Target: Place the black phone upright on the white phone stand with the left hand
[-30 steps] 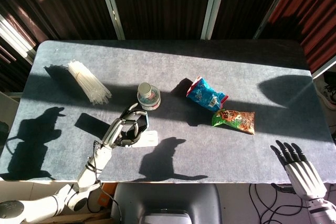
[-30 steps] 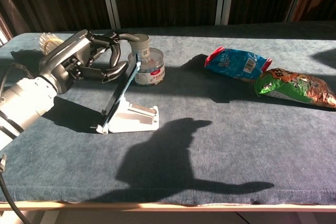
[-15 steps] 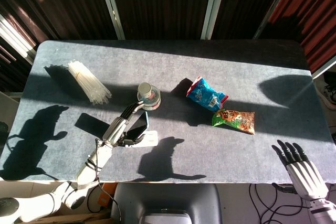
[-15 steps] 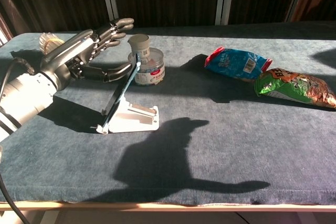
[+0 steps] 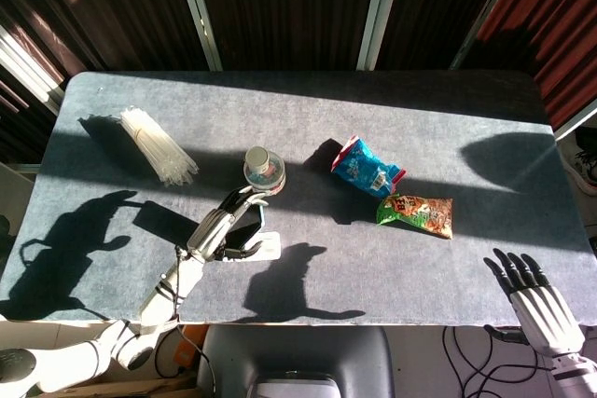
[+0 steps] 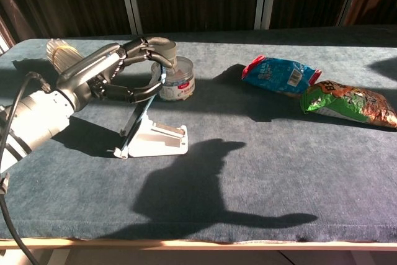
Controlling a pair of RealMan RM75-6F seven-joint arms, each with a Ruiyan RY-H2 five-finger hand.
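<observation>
Far left on the grey table (image 5: 448, 118): bundle of clear straws (image 5: 157, 146), lying flat in sunlight. Chest view shows only its end behind the left arm.

Left hand (image 6: 124, 69) reaches in from the left edge. Fingers (image 6: 146, 46) curl over the top edge of the black phone (image 6: 144, 115), thumb below on its back side; whether the grip is closed or just resting, cannot tell for certain, but the hand is around the phone's upper end.

Black phone sits tilted back in the white phone stand (image 6: 158, 141), lower edge down at the stand's front lip, upper edge leaning toward the small jar (image 6: 177, 79). Head view: phone (image 5: 244, 233) and stand (image 5: 266, 247) just in front of the jar (image 5: 264, 171).

Centre-right: blue snack bag (image 5: 366, 169), then green and brown snack bag (image 5: 417, 212) beside it, touching it.

Far right, off the table's front corner: right hand (image 5: 532, 297), fingers spread, holding nothing; head view only
</observation>
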